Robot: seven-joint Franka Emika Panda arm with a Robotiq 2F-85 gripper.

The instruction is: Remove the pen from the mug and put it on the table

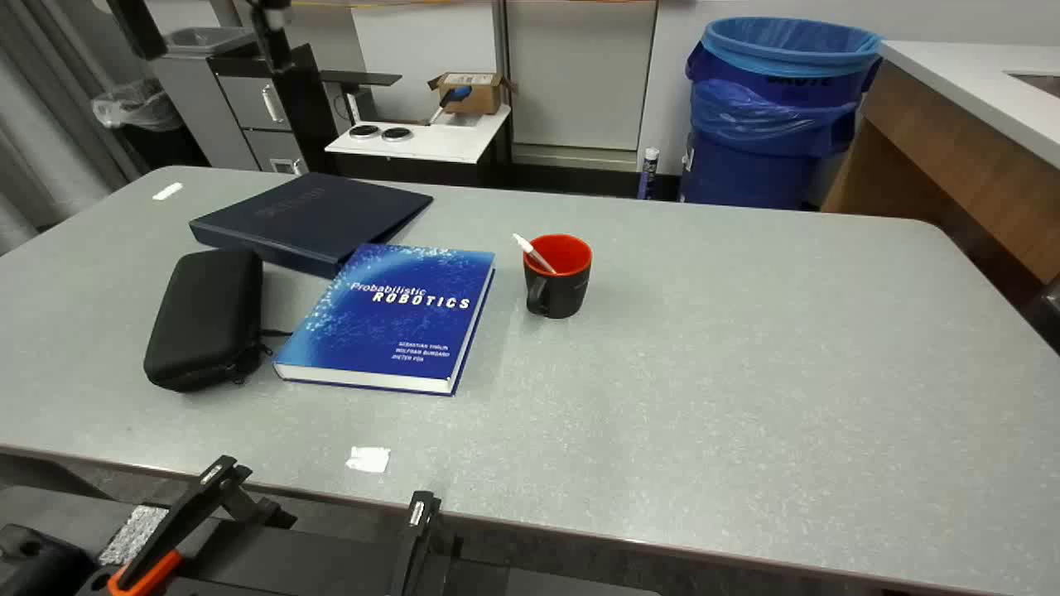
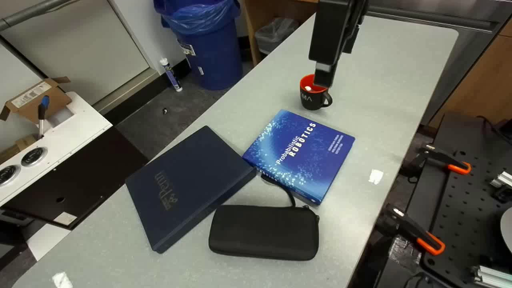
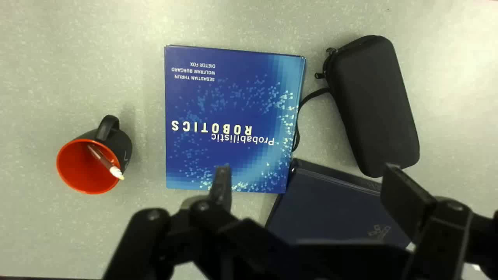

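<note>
Okay, my end effector [image 3: 309, 186] is spread, empty; in wrist view the pen [image 3: 105, 160] sits left of it, leaning in the mug [image 3: 86, 169], long axis upper-left to lower-right.

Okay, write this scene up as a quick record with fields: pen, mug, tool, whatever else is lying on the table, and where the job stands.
pen: slanted inside the mug, white end sticking out past the rim
mug: upright on the table, dark outside, red inside
tool: open, holding nothing
book: blue, "Probabilistic Robotics", lying flat
binder: dark blue, beside the book
case: black, zippered, near book and binder
job: pen not yet taken out
</note>
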